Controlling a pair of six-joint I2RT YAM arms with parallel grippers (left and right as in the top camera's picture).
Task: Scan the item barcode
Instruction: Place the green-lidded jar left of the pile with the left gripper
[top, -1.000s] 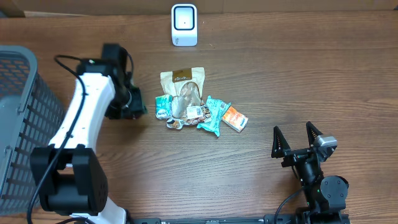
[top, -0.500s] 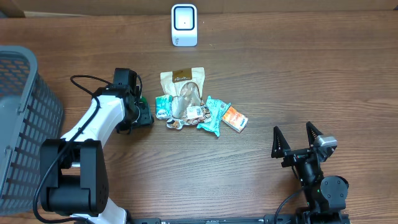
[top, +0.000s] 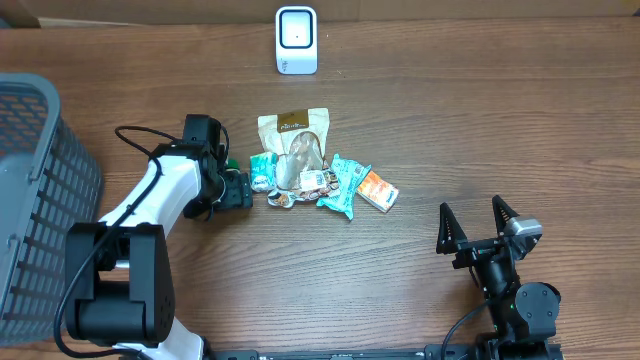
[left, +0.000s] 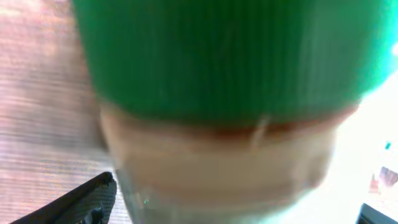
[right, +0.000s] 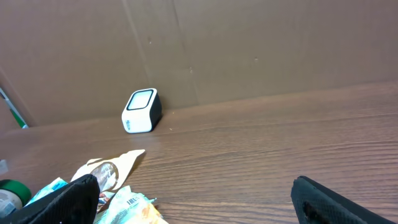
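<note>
grey basket (top: 30, 150) at left. the left gripper (top: 240, 190), jaws apart, straddles a green-capped bottle (left: 236, 62) at the left edge of the snack packet pile (top: 310, 170). white scanner (top: 296, 40) sits far. the right gripper (top: 470, 206), near right, is spread wide and empty.

Green-capped bottle (left: 230, 62): blurred, filling the space between the left jaws, cropped at top and bottom.
Left fingers (left: 87, 199): only tips visible, cut by the bottom edge.
Snack packets (top: 345, 185): to the right of the left jaws, print too small.
</note>
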